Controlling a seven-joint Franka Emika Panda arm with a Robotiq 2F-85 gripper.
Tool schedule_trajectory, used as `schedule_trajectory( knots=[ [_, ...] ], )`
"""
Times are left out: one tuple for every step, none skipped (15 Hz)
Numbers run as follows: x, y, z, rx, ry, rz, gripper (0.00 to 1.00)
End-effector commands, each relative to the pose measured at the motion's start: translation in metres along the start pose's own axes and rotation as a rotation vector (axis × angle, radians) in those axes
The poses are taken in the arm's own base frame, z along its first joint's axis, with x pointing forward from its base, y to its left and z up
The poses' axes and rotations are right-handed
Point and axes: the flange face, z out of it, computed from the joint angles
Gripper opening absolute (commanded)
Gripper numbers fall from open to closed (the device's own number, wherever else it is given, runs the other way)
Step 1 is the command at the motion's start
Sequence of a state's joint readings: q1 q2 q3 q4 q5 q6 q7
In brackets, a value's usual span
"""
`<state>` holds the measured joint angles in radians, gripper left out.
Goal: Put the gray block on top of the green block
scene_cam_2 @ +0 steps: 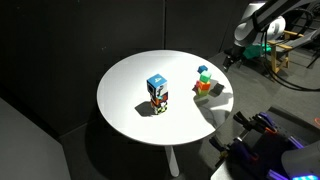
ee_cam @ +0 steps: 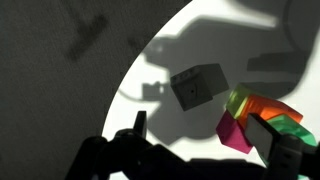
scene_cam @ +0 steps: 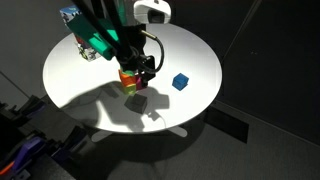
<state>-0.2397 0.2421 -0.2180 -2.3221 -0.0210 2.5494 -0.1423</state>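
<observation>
My claw [ee_cam: 210, 140] is spread wide with nothing between its fingers, hanging high over the table [scene_cam: 70, 75] next to the coloured cluster. The gray block [ee_cam: 197, 87] sits flat on the white top in the arm's shadow, near that cluster but apart from it. The green block [ee_cam: 289, 121] sits on top of the orange cube [ee_cam: 265, 106], partly behind one finger. I judge the gray cube light, rigid and smooth-faced: it won't give under the pads, but it could twist or slip if I pinch a corner, so I'd take two opposite flat sides, centred. Around it there is fair room, since the blue cube [scene_cam: 180, 82] stands well apart and the table's rim is not close; the green one tops its stack, with no neighbours crowding it at release
</observation>
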Motion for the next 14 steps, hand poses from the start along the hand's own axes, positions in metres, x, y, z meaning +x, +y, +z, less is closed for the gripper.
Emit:
schedule_trajectory(
  knots=[
    [0.000,0.000,0.000,0.000,-0.002,0.000,1.00],
    [0.000,-0.001,0.000,0.000,-0.003,0.000,1.00],
    [0.000,-0.001,0.000,0.000,-0.003,-0.001,1.00],
    [0.000,-0.001,0.000,0.000,-0.003,-0.001,1.00],
    [0.000,-0.001,0.000,0.000,-0.003,-0.001,1.00],
    [0.000,-0.001,0.000,0.000,-0.003,-0.001,1.00],
    [0.001,0.000,0.001,-0.004,0.015,-0.022,1.00],
    [0.002,0.001,0.003,-0.002,0.016,-0.026,1.00],
    [0.004,0.002,0.007,-0.001,0.018,-0.040,1.00],
    [0.006,0.003,0.010,-0.002,0.021,-0.053,1.00],
    [0.007,0.003,0.013,-0.002,0.022,-0.068,1.00],
    [0.008,0.004,0.018,-0.002,0.023,-0.085,1.00],
    [0.009,0.005,0.022,-0.002,0.025,-0.102,1.00],
    [0.009,0.006,0.028,-0.003,0.025,-0.120,1.00]
  ],
)
